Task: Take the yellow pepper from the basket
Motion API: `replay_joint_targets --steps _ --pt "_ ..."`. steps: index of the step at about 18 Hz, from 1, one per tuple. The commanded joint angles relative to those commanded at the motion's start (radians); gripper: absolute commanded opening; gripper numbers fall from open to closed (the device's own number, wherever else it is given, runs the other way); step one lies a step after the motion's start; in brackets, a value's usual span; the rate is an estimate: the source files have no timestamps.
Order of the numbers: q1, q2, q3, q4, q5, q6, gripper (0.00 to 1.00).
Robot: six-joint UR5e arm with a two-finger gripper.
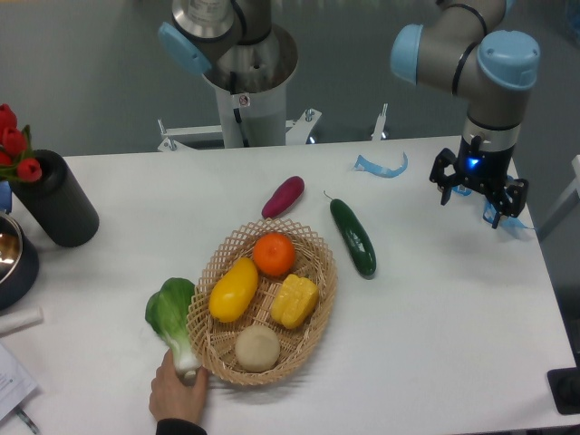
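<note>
My pincer [478, 194] hangs spread and holding nothing above the white counter [435, 317]. The blocky, ridged yellow pepper [294, 301] lies untouched in the oval woven wicker basket [313, 331], well off to my pincer's side. Reaching, gripping and lifting all remain.

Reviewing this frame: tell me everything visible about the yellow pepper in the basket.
The yellow pepper is blocky and bright yellow, with lengthwise ridges and a slightly glossy, plastic-like skin. It lies on its side in the right half of the woven basket, below the orange. It lies slightly apart from the smooth yellow-orange fruit on its left and sits just above the round beige item. The gripper is far off to the right, not touching it.
</note>
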Motion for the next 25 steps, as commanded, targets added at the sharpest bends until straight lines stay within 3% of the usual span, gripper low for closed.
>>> replay_joint_targets --steps 8,14,19,20,25 --pt "-0.003 0.002 -0.003 0.000 -0.008 -0.003 1.00" --pt "-0.021 0.028 -0.054 0.002 -0.052 -0.032 1.00" --pt "-0.133 0.028 -0.046 -0.003 -0.041 -0.110 1.00" --pt "-0.190 0.025 -0.045 -0.014 -0.041 -0.136 1.00" --pt "-0.307 0.023 -0.049 -0.035 -0.044 -0.432 1.00"
